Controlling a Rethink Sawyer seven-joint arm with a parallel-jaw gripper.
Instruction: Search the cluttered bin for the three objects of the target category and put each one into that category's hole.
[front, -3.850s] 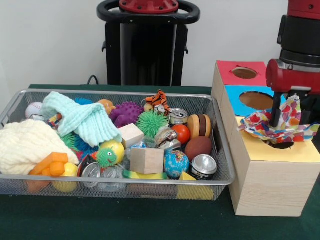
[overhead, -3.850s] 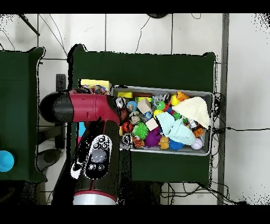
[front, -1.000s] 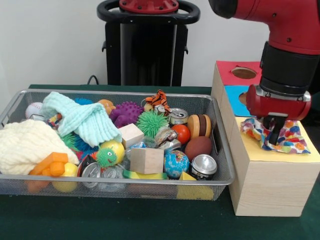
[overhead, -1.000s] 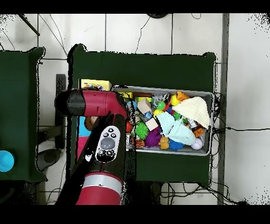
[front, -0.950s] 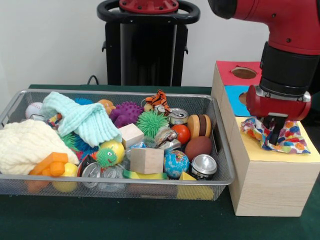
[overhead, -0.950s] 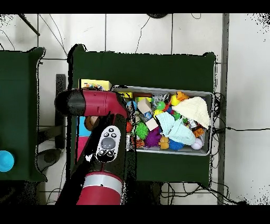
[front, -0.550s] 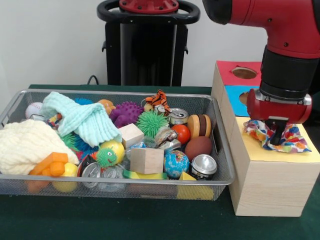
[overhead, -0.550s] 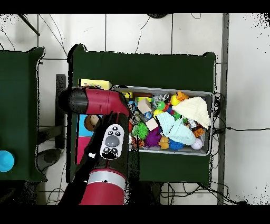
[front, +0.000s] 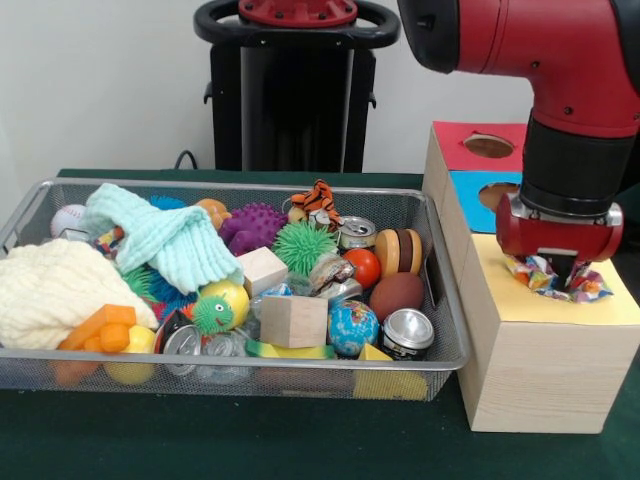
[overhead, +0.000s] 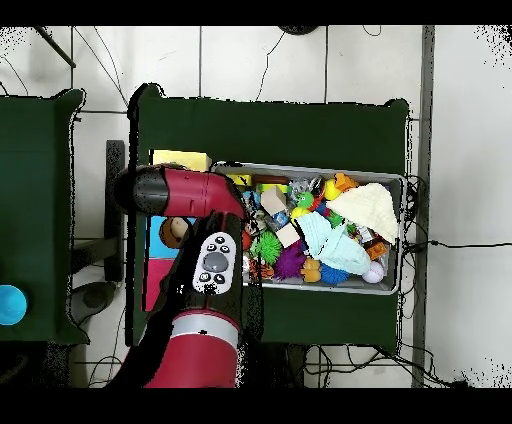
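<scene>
My gripper (front: 558, 274) is low over the hole in the yellow top (front: 497, 291) of the wooden box (front: 540, 370). It is shut on a multicoloured patterned cloth (front: 531, 268), which is bunched round the gripper tip and mostly sunk into the hole. A mint green knitted cloth (front: 165, 240) and a cream cloth (front: 50, 290) lie at the left of the wire bin (front: 445, 352). In the overhead view the red arm (overhead: 190, 195) hides the gripper and the hole; the bin (overhead: 392, 285) lies to its right.
The box also has a blue section (front: 466, 200) and a red section (front: 455, 146), each with a round hole. The bin holds balls, wooden blocks (front: 293, 320), tins (front: 406, 332), a spiky green ball (front: 303, 246) and a toy tiger (front: 316, 200).
The gripper has gone down and slightly left, carrying the patterned cloth from above the yellow top into the hole. Much less cloth shows now.
</scene>
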